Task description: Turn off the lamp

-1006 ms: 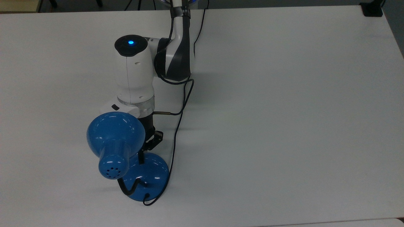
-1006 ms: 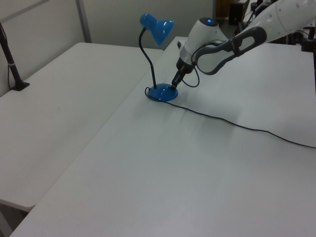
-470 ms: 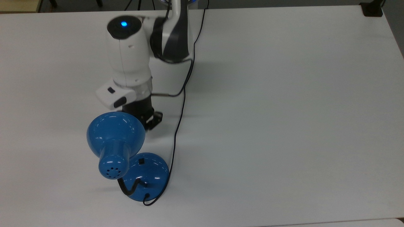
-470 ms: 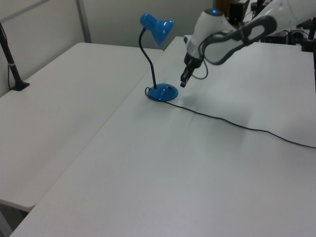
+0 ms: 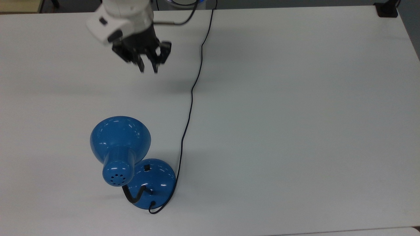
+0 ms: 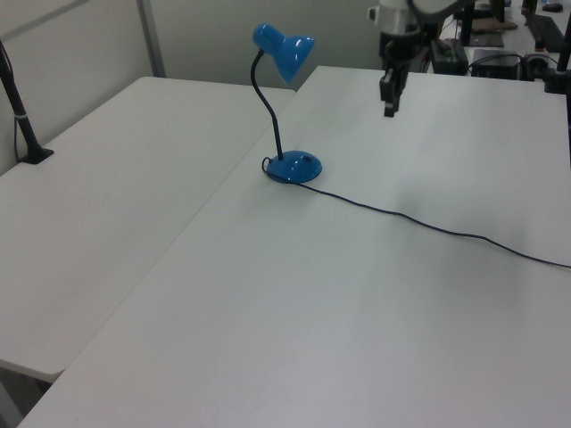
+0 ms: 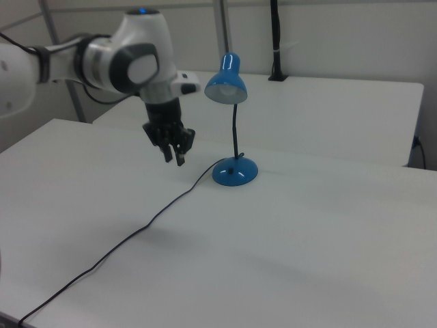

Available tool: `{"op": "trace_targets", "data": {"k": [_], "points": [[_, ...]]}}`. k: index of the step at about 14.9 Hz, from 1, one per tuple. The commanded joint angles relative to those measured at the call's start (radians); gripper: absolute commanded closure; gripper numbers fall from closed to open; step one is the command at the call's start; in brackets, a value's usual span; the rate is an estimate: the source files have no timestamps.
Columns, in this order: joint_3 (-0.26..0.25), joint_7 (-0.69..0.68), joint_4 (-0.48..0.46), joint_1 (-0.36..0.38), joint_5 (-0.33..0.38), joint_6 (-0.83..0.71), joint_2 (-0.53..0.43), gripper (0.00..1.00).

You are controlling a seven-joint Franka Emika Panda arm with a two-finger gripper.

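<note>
Well clear of the lamp [image 5: 126,157], raised above the table [image 5: 295,114]. Claw [image 5: 148,69] empty, fingers slightly parted (gap narrow). Cord [image 5: 190,98] trailing across table.

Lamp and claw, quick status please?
Gripper open, empty, raised clear of the table. Lamp upright, untouched, switch exposed on base. Cord trails across table; nothing blocking.

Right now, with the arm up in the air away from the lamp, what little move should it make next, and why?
Probably just hold clear: the gripper hangs well away from the lamp, whose shade looks unlit.
</note>
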Motion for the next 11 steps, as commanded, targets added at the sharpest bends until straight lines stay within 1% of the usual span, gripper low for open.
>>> {"op": "trace_targets", "data": {"k": [1,3,4,6,11], "points": [[-0.001,0.075,-0.109,0.008,-0.052,-0.063,-0.152,0.00],[-0.012,0.093,-0.103,0.007,-0.068,-0.123,-0.180,0.00],[-0.014,0.109,-0.097,0.004,-0.074,-0.127,-0.185,0.00],[-0.012,0.118,-0.074,0.004,-0.082,-0.123,-0.165,0.00],[-0.012,0.120,-0.054,-0.006,-0.082,-0.124,-0.143,0.00]]}}
